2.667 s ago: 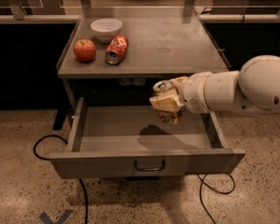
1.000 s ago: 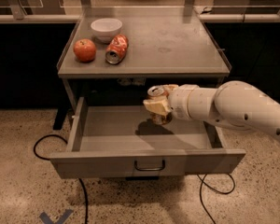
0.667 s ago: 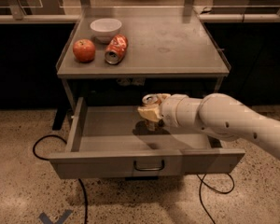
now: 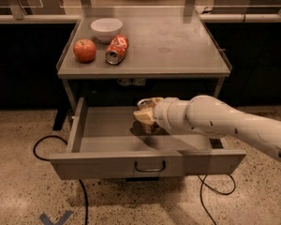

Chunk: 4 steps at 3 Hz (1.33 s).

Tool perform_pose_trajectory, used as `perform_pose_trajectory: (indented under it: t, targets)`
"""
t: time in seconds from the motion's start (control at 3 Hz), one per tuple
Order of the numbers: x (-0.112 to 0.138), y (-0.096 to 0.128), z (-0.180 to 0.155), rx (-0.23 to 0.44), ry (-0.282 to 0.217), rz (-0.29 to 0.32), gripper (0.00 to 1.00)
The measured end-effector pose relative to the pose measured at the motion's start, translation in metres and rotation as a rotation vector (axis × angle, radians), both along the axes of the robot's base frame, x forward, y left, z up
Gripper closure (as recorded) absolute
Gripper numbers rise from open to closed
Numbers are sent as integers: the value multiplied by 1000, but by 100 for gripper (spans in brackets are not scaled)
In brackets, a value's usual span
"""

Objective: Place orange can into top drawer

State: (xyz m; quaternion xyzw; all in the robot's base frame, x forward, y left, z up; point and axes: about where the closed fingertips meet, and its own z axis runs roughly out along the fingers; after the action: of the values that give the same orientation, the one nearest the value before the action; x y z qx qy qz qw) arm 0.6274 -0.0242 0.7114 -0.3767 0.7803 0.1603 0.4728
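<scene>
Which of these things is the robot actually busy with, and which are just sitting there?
Part of the job: orange can, gripped in the hand; open top drawer beneath it.
Just lying about: apple, white bowl and red can on its side, all on the table; cables on the floor.

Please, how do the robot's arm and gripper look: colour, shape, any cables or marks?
The arm is white and smooth, a thick rounded tube with a few small dark dots. No cables or lettering show on it. The gripper, over the open drawer around the orange can, has pale tan jaws.
</scene>
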Motion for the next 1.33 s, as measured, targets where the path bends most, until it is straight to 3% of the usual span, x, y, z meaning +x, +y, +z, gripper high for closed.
perform_pose_trajectory:
  t: [0.33,0.67,1.0,1.33]
  targets:
    - [3,1,-2,-31,7,13,100]
    - [14,-2,-22,-73,58,42,100]
    - [14,-2,-22,-73,58,42,100]
    - [14,-2,-22,-73,58,42,89]
